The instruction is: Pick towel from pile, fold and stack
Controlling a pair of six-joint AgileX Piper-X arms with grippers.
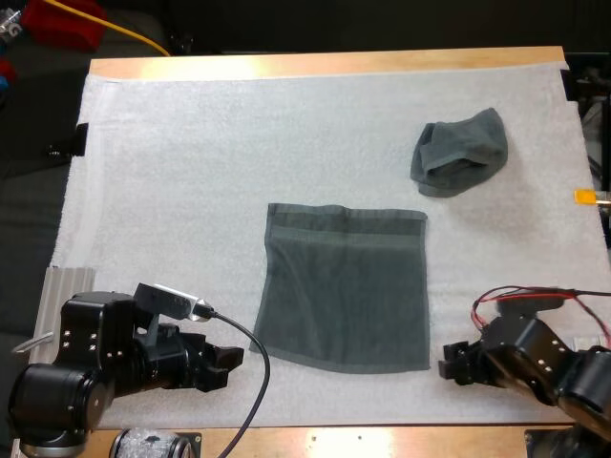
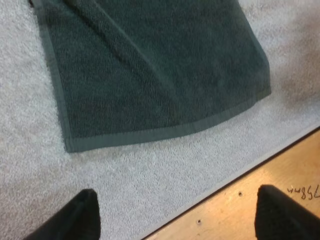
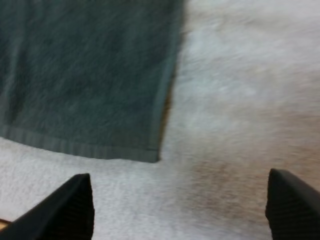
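The flat towel [image 1: 344,286] is lying spread out on the white mat [image 1: 191,143], midway across and nearer the desk's [image 1: 325,65] front edge. The crumpled towel [image 1: 460,151] is sitting toward the far right corner. The left jaws are hanging released off the flat towel's near-left corner, and the right jaws are gaping beside its near-right corner.

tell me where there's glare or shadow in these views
High view: bright glare on the table's near wooden edge; the mat is evenly lit, dark creases in the crumpled towel. Left wrist view: warm sheen on the wood. Right wrist view: thin dark shadow along the flat towel's edge, a dim brownish patch on the mat beside it.
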